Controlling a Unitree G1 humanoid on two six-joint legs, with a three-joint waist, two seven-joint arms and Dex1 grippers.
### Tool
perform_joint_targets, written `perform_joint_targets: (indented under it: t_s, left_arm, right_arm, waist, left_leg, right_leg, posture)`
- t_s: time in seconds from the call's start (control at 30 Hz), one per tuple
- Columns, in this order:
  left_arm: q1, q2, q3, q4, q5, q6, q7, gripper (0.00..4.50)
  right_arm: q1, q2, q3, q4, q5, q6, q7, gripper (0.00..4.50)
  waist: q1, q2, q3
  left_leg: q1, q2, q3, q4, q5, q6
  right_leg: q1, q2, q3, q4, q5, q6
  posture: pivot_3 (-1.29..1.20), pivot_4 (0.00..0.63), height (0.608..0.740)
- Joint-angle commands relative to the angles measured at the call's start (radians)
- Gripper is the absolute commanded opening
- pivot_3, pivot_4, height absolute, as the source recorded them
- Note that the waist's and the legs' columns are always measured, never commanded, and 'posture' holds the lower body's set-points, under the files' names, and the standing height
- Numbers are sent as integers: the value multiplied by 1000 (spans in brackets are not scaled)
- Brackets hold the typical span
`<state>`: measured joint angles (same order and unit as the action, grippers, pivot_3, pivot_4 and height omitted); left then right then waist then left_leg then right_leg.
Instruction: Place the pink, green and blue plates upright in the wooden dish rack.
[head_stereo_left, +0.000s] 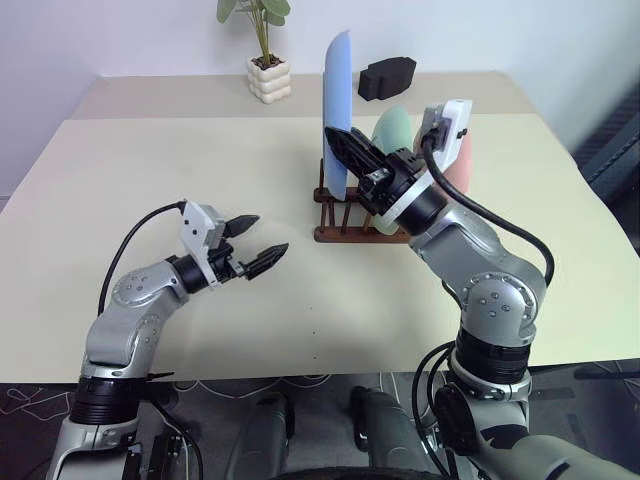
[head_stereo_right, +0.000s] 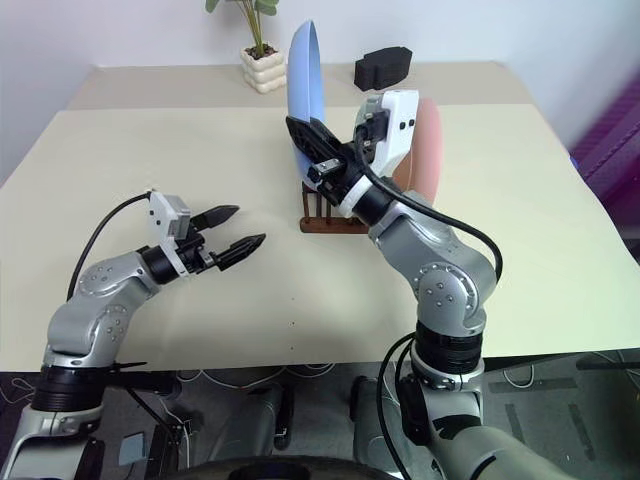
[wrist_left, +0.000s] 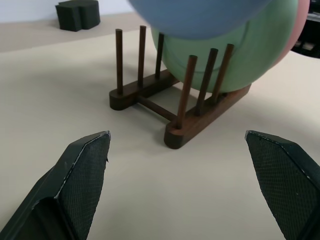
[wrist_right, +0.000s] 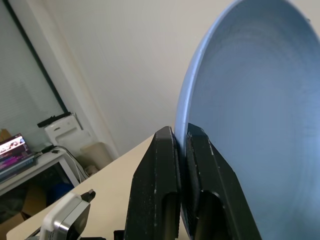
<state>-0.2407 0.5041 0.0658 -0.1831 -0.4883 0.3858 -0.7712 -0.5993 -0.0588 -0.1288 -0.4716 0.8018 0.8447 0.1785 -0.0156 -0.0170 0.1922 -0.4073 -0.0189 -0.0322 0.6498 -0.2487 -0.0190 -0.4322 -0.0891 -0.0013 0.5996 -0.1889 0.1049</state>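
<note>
Counter (head_stereo_left: 180, 180), pale cream, filled most of the head views, with the wooden dish rack (head_stereo_left: 340, 225) sitting just right of centre. Above the rack stood the blue plate (head_stereo_left: 338, 110), on edge and upright, its lower rim at the near pegs at the rack's left end. Behind it, toward the right of the frame, the green plate (head_stereo_left: 392, 130) and the pink plate (head_stereo_left: 462, 160) stood in the rack, partly hidden by the arm. A potted plant (head_stereo_left: 266, 60) and a black block (head_stereo_left: 386, 77) rested at the top of the frame, well apart from the work.

The right hand (wrist_right: 181, 150) was clenched on the blue plate's rim, one finger on each face, as the right wrist view showed. The left hand (head_stereo_left: 258, 243) hung released, jaws wide, in the lower left, near the rack but apart from it.

The plate looked rigid, light and smooth, likely plastic, so a pinch at the rim probably suited it best, though a glossy edge could slip or swing under a thin grip. It did not yet look fully seated between pegs; the thin pegs and small rack might shift if the plate were pushed sideways.
</note>
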Motion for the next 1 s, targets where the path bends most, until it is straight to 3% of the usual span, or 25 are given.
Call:
perform_joint_targets:
  t_s: [0.03, 0.63, 0.77, 0.93, 1.0]
  left_arm:
    - [6, 12, -12, -46, 12, -3, -7, 4442]
    - [18, 3, -27, -67, 23, -10, -14, 4442]
    - [20, 3, -30, -66, 26, -14, -14, 4500]
    - [19, 5, -38, -61, 30, -18, -17, 4500]
    - [19, 5, -40, -60, 31, -18, -19, 4500]
  right_arm:
    - [-9, 2, -26, -4, 66, 14, -24, 0]
    - [-61, -8, -112, 131, 250, 30, -148, 0]
    - [-61, -14, -107, 137, 254, 24, -159, 1350]
    - [-64, -24, -93, 128, 231, 8, -155, 3858]
    - [-64, -31, -84, 123, 221, 2, -152, 3858]
  waist:
    - [0, 0, 0]
    - [0, 0, 0]
    - [-1, 0, 0]
    - [-1, 0, 0]
    - [-1, 0, 0]
  left_leg:
    - [0, 0, 0, 0, 0, 0]
    - [0, 0, 0, 0, 0, 0]
    - [0, 0, 0, 0, 0, 0]
    - [0, 0, 0, 0, 0, 0]
    - [0, 0, 0, 0, 0, 0]
  right_leg:
    - [0, 0, 0, 0, 0, 0]
    - [0, 0, 0, 0, 0, 0]
    - [0, 0, 0, 0, 0, 0]
    - [0, 1, 0, 0, 0, 0]
    - [0, 1, 0, 0, 0, 0]
  posture:
    - [0, 150, 737]
    - [0, 150, 737]
    - [0, 150, 737]
    - [0, 150, 737]
    - [0, 150, 737]
